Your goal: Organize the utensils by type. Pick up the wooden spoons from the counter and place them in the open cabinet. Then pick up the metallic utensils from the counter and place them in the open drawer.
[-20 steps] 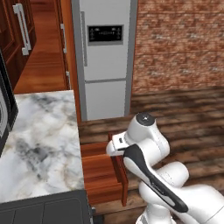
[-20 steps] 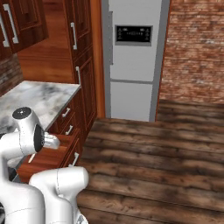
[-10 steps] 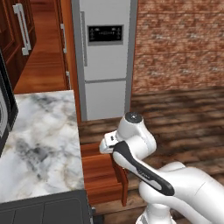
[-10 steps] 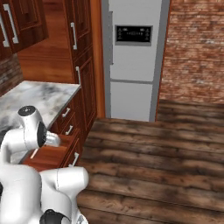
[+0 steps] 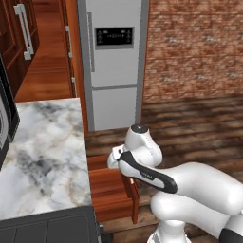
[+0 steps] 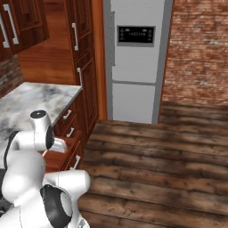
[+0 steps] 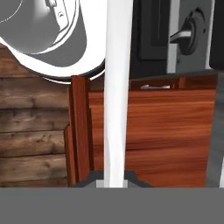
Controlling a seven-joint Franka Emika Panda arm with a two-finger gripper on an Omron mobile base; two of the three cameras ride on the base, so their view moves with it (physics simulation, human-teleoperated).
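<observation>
Hanging over the shallow reddish-brown wooden drawer (image 5: 110, 190), the white arm's two-finger gripper (image 7: 114, 177) is being seen from the hand view with a slim pale silver-grey utensil (image 7: 117, 87) rising straight up from between its dark tips. The fingers are being kept closed on that utensil, whose long pale shaft is being shown crossing the whole view, over the drawer's plain flat wood bottom (image 7: 166, 140). The drawer is being shown pulled out beside the long white marble counter with grey veins (image 5: 42, 156), and its front edge is being seen just beside the arm's wrist in the left base view. In the right base view the same drawer (image 6: 60, 156) is being shown jutting from the wooden base under the counter (image 6: 31, 100), partly hidden by the arm. Behind it a tall grey refrigerator (image 5: 114, 61) is being shown against a brick wall (image 5: 194, 47), over a dark wooden plank floor (image 6: 156, 169).
</observation>
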